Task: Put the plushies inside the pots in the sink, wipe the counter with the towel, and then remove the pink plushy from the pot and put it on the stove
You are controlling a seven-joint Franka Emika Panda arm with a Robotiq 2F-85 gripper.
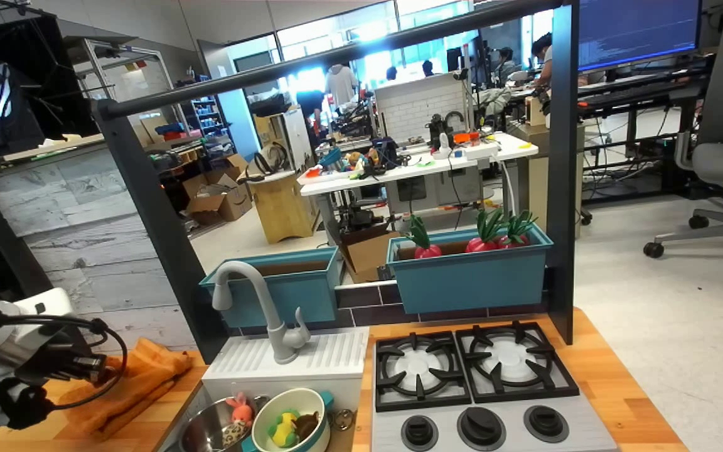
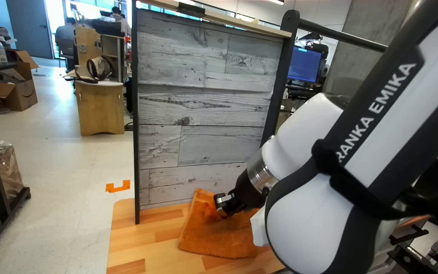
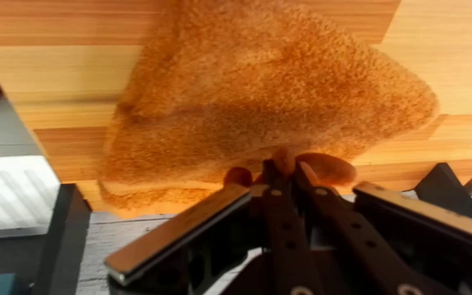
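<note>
Along the edge where the plank wall (image 2: pixel 203 110) meets the worktop (image 2: pixel 154 228), I'd judge something small is being carried toward the pots in the sink. Later, good wiping strokes would run over the wood and stop short of the edge where the sink (image 1: pixel 344 390) begins. The towel (image 2: pixel 219 238) lies rumpled by the wall-side edge, so a first pull might flatten it before sweeping. The tool (image 3: pixel 284 170) is narrow, its tips closed on what looks like something small and reddish; a steady carry should suit so small a pinch. That pinch shows plainly only in the wrist view. An exterior view has what the wrist view lacks: in the sink, the metal pot (image 1: pixel 197 432) holding the pink toy (image 1: pixel 241 411), and the white pot (image 1: pixel 295 399) holding the yellow-green toy (image 1: pixel 284 430) and the brown toy (image 1: pixel 307 427). Whether the reddish lobes (image 3: pixel 327 169) by the tips are towel, I can't tell.
</note>
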